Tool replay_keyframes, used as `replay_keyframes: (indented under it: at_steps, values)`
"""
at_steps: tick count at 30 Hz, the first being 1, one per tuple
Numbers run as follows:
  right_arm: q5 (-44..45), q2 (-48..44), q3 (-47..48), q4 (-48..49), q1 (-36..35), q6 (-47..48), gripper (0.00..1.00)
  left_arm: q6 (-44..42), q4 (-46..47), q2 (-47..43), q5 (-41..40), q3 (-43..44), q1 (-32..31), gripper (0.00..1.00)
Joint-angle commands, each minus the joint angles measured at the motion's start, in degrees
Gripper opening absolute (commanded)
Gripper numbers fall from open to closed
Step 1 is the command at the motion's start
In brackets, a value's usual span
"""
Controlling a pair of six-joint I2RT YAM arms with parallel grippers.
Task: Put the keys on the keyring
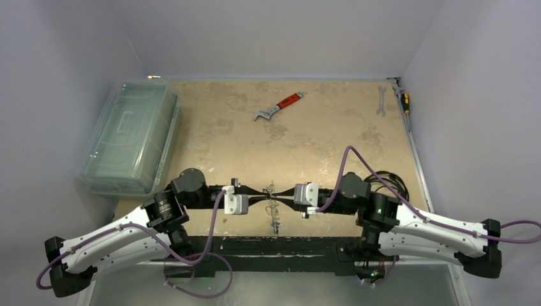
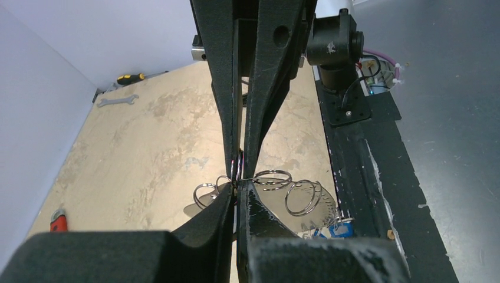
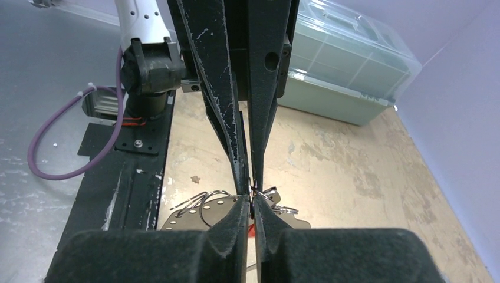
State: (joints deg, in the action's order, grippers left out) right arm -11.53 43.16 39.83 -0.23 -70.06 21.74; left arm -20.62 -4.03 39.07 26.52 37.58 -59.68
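Currently, the left gripper (image 2: 237,191) is clenched on the keyring (image 2: 272,177) at lower centre, above the table (image 1: 319,127), so the keys (image 1: 275,215) hang free, while the right gripper (image 3: 253,200) meets it tip-to-tip, its grip indeterminate.
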Motion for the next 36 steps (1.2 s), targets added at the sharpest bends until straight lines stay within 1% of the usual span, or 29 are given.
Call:
replay_keyframes:
  at_steps: [1,5,12,14,16,19,20,22,23,25,27,29,30,31,33,36]
  values:
    - [-1.8,1.1,1.5,3.7,-0.4,0.0,0.15,-1.9,1.6,0.8,-2.3,1.0,0.1,0.00]
    - [-0.2,2.0,2.5,1.6,-0.4,-0.3,0.22,-2.0,1.3,0.5,-3.1,1.0,0.2,0.00]
    - [1.9,2.2,3.6,-1.2,-0.4,-0.3,0.22,-2.0,0.2,1.0,-3.6,1.2,0.3,0.00]
    - [2.3,2.5,3.9,-1.7,-0.4,-0.3,0.20,-2.0,-0.2,1.5,-3.6,1.3,0.3,0.00]
    - [2.5,3.0,4.1,-1.9,-0.5,-0.2,0.14,-2.1,-0.6,1.7,-3.7,1.5,0.3,0.00]
    - [2.9,3.8,4.4,-2.3,-0.4,-0.1,0.12,-2.1,-0.9,2.1,-3.6,1.6,0.3,0.00]
    - [3.0,4.0,4.4,-2.3,-0.4,-0.1,0.09,-2.2,-1.3,2.3,-3.5,1.6,0.3,0.00]
    - [3.3,4.3,4.5,-2.2,-0.5,0.1,0.02,-2.2,-1.8,2.7,-3.4,1.9,0.3,0.00]
    - [3.6,4.4,4.6,-2.0,-0.4,0.3,0.00,-2.3,-2.0,2.8,-3.2,2.0,0.3,0.00]
    - [4.6,4.2,4.6,-1.5,-0.5,0.5,0.00,-2.4,-2.1,2.6,-3.3,2.0,0.3,0.00]
    - [5.5,3.7,4.4,-0.9,-0.5,0.8,0.00,-2.7,-2.7,2.4,-5.2,2.2,0.3,0.01]
    - [6.2,2.8,4.3,0.0,-0.4,1.3,0.00,-3.3,-4.6,2.4,-8.1,2.9,0.3,0.30]
    - [6.5,2.2,4.1,1.6,-0.4,1.5,0.00,-3.4,-5.6,2.4,-9.5,3.6,0.3,0.39]
    - [6.6,1.4,3.6,3.0,-0.4,1.6,0.00,-3.5,-6.3,2.1,-10.9,4.2,0.3,0.43]
    - [6.6,-0.9,2.2,6.8,-0.4,1.6,0.00,-3.5,-6.6,0.9,-12.0,5.2,0.3,0.48]
    - [6.2,-4.0,-0.8,13.2,-0.4,0.8,0.00,-3.3,-5.1,-1.4,-10.4,6.5,0.3,0.48]
